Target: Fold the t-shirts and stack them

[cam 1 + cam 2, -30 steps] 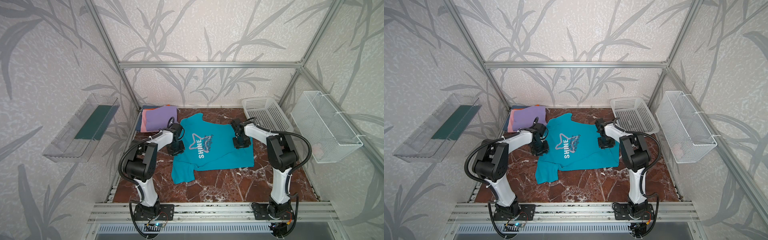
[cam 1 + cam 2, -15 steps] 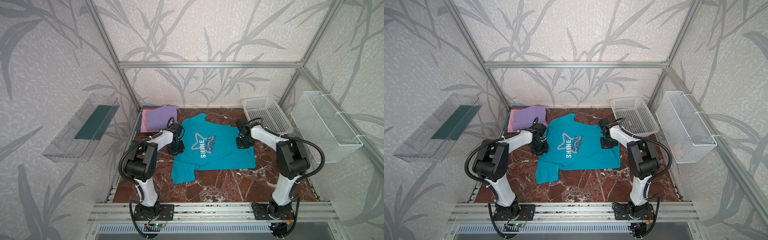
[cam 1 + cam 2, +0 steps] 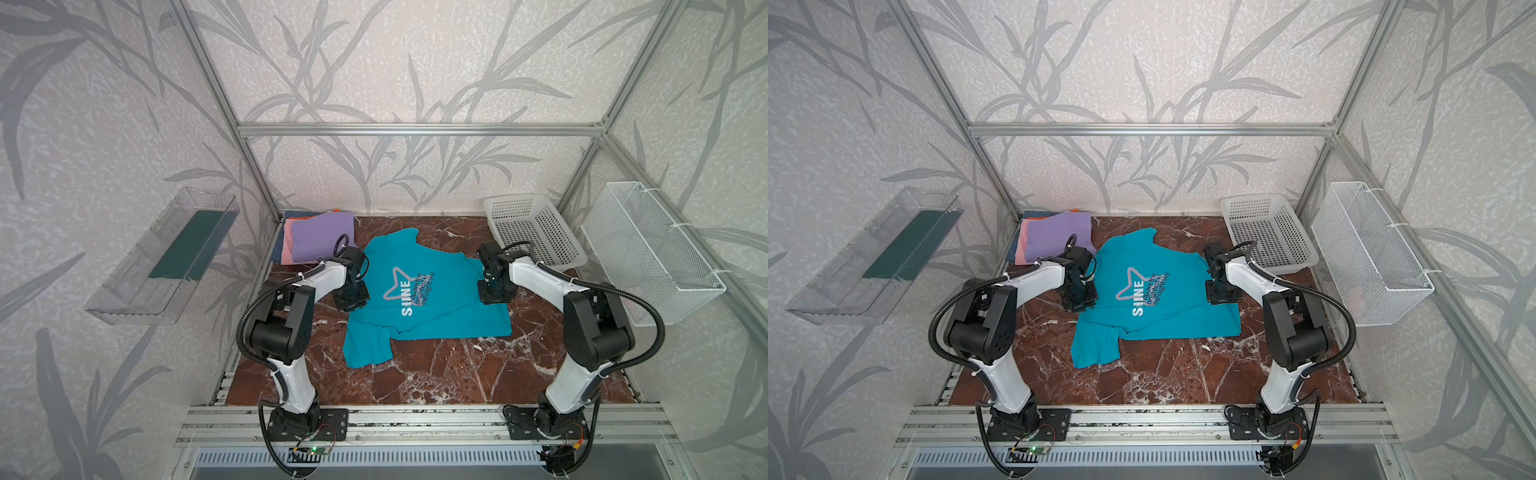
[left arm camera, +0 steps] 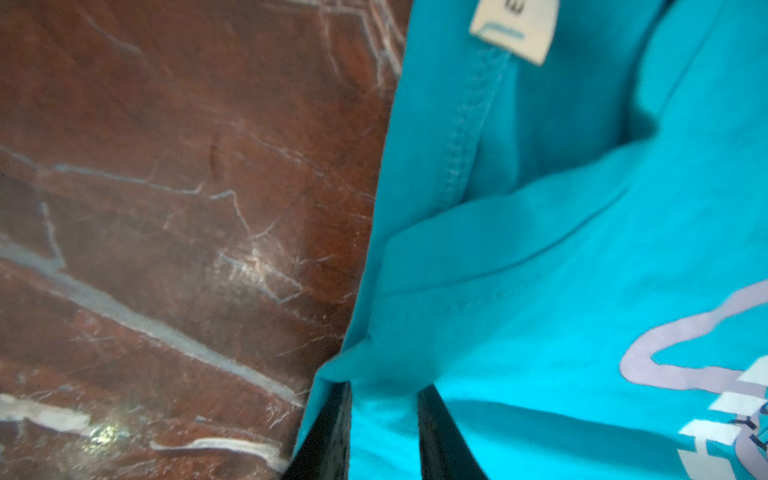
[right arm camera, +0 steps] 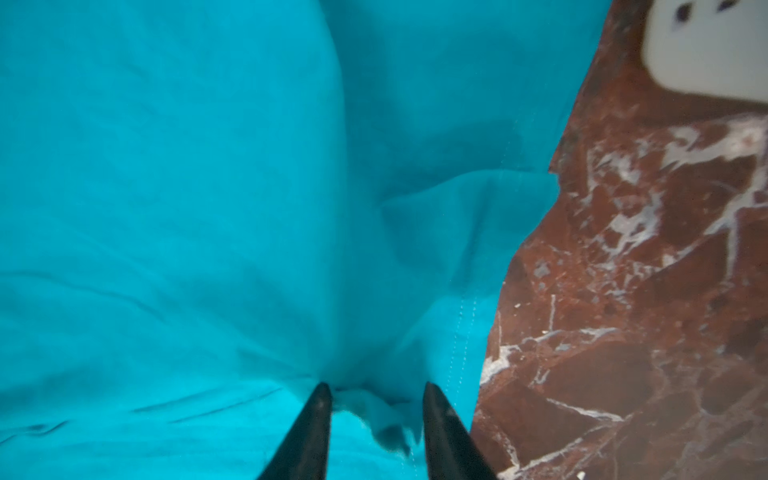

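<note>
Printed tee point(image 3: 436, 299) on the table point(image 3: 436, 374) centre, folded tees point(image 3: 320, 241) back left corner, basket point(image 3: 536, 232) back right corner.

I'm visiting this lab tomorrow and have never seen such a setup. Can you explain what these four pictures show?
Two white robot arms stand at the near edge of a marble-patterned table, each ending in a two-fingered gripper. Two pictures look down on the whole scene, and the two close-ups come from cameras on the arms' wrists. A teal tee printed "SHINE" lies spread in the middle. The left gripper is at its collar and the right gripper at its hem. Each gripper's fingers stand slightly apart with cloth between them, but whether they grip it is unclear. A stack of folded tees lies in the far left corner and a white basket in the far right.
</note>
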`<state>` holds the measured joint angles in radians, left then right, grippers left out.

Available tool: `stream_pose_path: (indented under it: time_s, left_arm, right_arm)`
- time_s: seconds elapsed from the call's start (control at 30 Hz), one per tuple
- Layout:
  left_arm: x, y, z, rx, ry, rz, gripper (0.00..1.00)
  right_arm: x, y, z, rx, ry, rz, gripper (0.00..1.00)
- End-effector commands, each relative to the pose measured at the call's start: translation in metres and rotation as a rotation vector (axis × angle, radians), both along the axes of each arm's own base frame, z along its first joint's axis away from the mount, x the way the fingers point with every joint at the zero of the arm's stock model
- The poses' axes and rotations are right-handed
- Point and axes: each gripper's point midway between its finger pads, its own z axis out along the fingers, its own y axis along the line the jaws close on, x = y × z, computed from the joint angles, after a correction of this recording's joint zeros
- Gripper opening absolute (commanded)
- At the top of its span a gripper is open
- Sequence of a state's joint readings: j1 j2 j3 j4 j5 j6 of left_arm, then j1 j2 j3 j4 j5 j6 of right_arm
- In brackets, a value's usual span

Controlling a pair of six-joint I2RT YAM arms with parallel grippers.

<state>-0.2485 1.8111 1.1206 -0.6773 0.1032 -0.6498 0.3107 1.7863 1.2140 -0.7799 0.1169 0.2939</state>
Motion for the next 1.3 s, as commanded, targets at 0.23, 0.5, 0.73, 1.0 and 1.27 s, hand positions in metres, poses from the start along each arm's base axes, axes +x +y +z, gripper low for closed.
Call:
stream_pose_path:
  time_s: [0.23, 0.5, 0.73, 1.0, 1.27]
  left_arm:
    - [-0.048, 0.012, -0.03, 0.044, 0.146, 0.028, 0.29]
    - [-0.038, 0.006, -0.021, 0.023, 0.151, 0.006, 0.29]
    - [-0.052, 0.005, -0.021, -0.002, 0.191, -0.008, 0.28]
    - [-0.089, 0.006, -0.029, -0.041, 0.274, -0.01, 0.28]
    - [-0.095, 0.008, -0.003, -0.054, 0.229, -0.012, 0.28]
  right_arm:
    - [0.007, 0.01, 0.01, 0.066, -0.024, 0.002, 0.0]
    - [-0.05, -0.018, 0.069, 0.01, -0.044, 0.002, 0.0]
    - [-0.146, -0.029, 0.055, 0.116, 0.046, -0.163, 0.01]
    - [-0.206, -0.039, 0.028, 0.23, 0.002, -0.389, 0.14]
    - [-0.191, -0.049, 0.055, 0.207, -0.138, -0.382, 0.51]
